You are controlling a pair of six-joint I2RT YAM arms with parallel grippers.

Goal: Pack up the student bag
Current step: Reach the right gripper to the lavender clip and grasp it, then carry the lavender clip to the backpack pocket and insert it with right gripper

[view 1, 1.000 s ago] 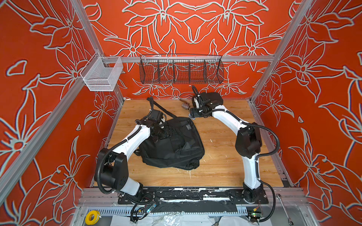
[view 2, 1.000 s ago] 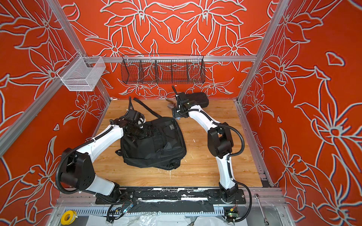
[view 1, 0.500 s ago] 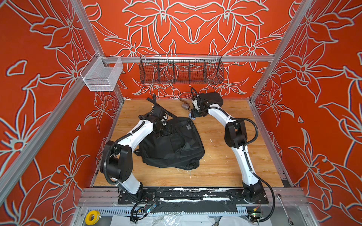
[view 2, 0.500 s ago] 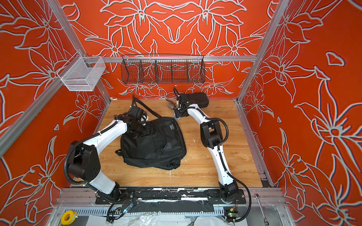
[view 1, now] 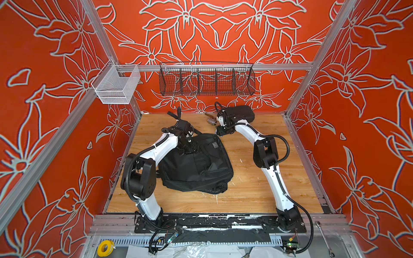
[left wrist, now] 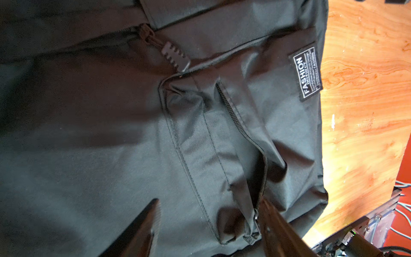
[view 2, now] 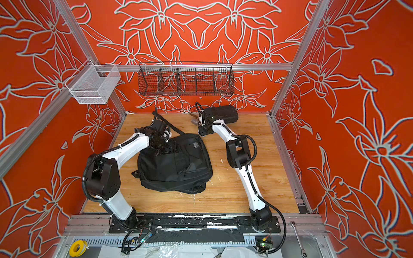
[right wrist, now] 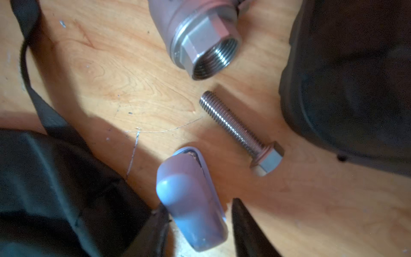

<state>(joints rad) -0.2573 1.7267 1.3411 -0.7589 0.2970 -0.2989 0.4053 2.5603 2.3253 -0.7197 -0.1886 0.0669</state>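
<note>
On the left, our left hand (left wrist: 209, 201) hung spread over the student bag (view 1: 196, 165), which lay flat on the bench (view 1: 257, 192) left of centre with its front pocket up. One finger (left wrist: 278, 227) touched the pocket zipper (left wrist: 235, 118) at its slider, and the hand pinched nothing. The pocket gaped only partway. We judged that a tug there could drag the limp cloth along instead of running the slider, since nothing pinned the bag down.

Further right, at the back of the bench, our right hand (right wrist: 200, 203) straddled a small light-blue object in front of what looked like a metal valve. One finger lay against the object and the other stood just off it. We could not tell whether it was clamped. The smooth, rounded object could squirt out of a light pinch.

Around them, a white mesh basket (view 1: 116, 87) hung on the left rail and a black wire basket (view 1: 206, 79) on the back wall. A bag strap (right wrist: 44, 106) lay on the bench on one side of the valve. A loose bolt (right wrist: 235, 129) lay just beside the light-blue object, with the black ribbed case (view 1: 240, 112) close behind it. Together these hemmed in the right hand, and the bolt could easily be knocked.
</note>
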